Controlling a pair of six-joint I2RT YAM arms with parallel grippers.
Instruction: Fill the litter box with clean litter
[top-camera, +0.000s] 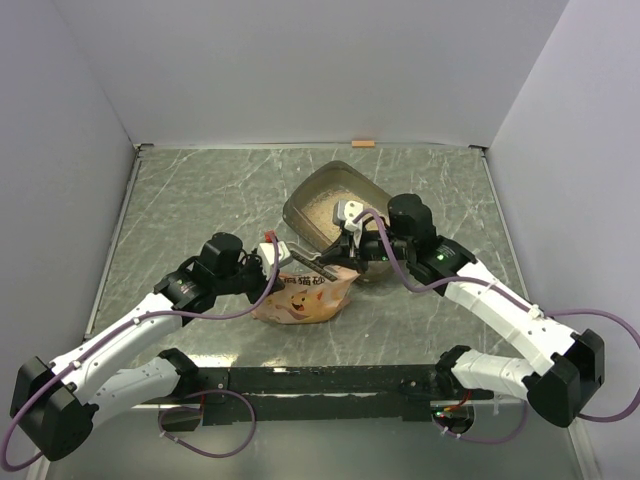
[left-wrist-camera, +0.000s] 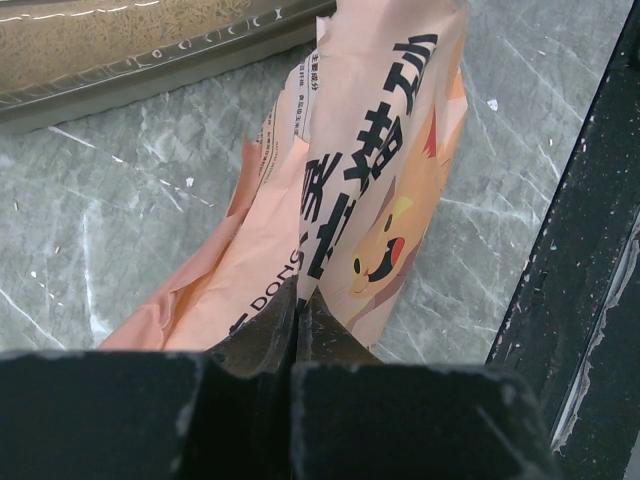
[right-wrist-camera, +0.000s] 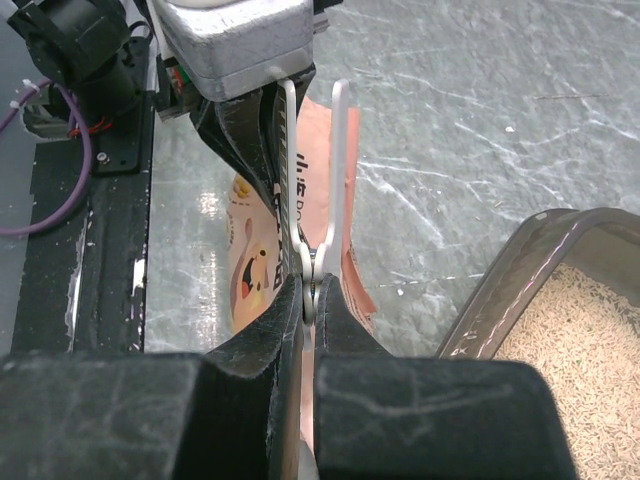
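Litter box (right-wrist-camera: 505, 285): translucent brown-grey plastic, smooth, glossy along the rim. Clean litter (right-wrist-camera: 590, 350): pale beige granules, matt, grainy. Bag (left-wrist-camera: 380, 200): orange-pink printed film, crinkled, faint sheen. Table (top-camera: 200, 200): grey-green marbled stone-look top, smooth, white veining, soft reflections. Left gripper (left-wrist-camera: 297, 305) and right gripper (right-wrist-camera: 308, 290): black matt plastic fingers, scuffed and dusty at the edges. Arm shells (top-camera: 130, 335): white glossy plastic. Near base rail (top-camera: 330, 380): black, matt, scratched. Walls (top-camera: 300, 60): plain matt white.
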